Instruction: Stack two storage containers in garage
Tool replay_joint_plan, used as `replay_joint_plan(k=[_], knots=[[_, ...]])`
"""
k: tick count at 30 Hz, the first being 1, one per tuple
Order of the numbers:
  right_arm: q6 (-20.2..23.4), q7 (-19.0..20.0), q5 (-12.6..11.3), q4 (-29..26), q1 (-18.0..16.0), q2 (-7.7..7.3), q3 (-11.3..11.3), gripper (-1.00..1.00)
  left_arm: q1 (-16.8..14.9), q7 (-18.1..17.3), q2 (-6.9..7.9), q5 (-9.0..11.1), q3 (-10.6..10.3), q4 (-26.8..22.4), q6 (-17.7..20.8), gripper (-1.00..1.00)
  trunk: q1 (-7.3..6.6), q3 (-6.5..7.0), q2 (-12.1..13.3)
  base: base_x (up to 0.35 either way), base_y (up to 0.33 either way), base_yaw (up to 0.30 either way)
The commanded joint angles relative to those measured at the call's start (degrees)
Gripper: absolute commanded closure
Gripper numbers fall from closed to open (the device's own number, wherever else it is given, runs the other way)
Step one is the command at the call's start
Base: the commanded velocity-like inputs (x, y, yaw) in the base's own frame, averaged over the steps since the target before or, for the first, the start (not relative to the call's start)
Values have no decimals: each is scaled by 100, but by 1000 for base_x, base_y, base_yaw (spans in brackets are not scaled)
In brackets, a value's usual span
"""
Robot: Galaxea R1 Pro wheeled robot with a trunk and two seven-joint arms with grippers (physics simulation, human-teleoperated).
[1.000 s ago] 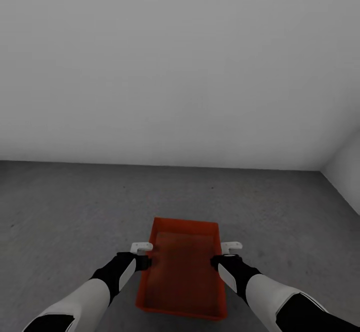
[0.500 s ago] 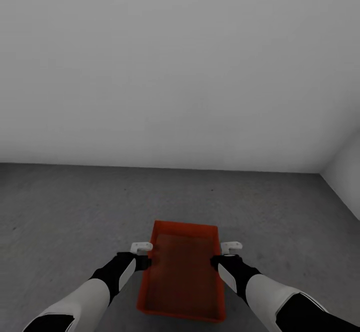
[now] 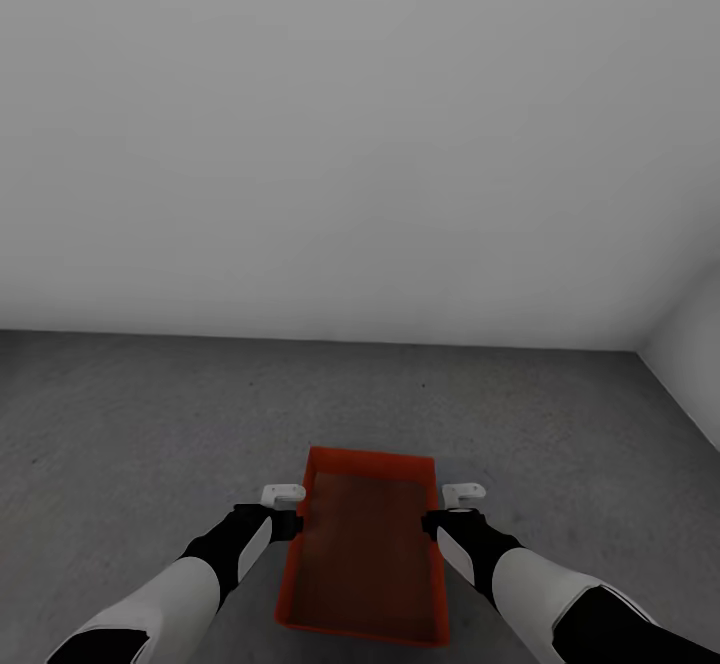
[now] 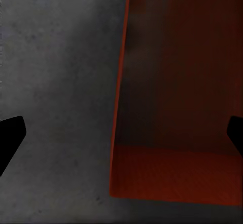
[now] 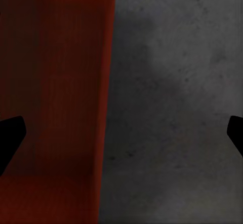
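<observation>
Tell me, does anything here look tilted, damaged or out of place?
Nothing stands out. One orange-red container sits between the left gripper and right gripper over the grey floor, open side up, roughly level, with no visible damage.

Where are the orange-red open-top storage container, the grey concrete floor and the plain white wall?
orange-red open-top storage container (image 3: 365, 554), head view, on its inside bottom.
grey concrete floor (image 3: 130, 424), head view, on bare floor at the left.
plain white wall (image 3: 350, 134), head view, on its middle.
</observation>
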Motion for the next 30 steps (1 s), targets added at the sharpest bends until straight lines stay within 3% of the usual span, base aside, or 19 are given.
replay_joint_plan(k=[1,30], knots=[[40,-32,-32,-12,-2,-2,48,-100,0,22,-3,16,4,-12,33,-100,-23,14,40,0,0,0],[40,-31,-32,-12,-2,4,48,-100,0,22,-4,16,4,-12,33,-100,-660,535,1203,0,0,0]])
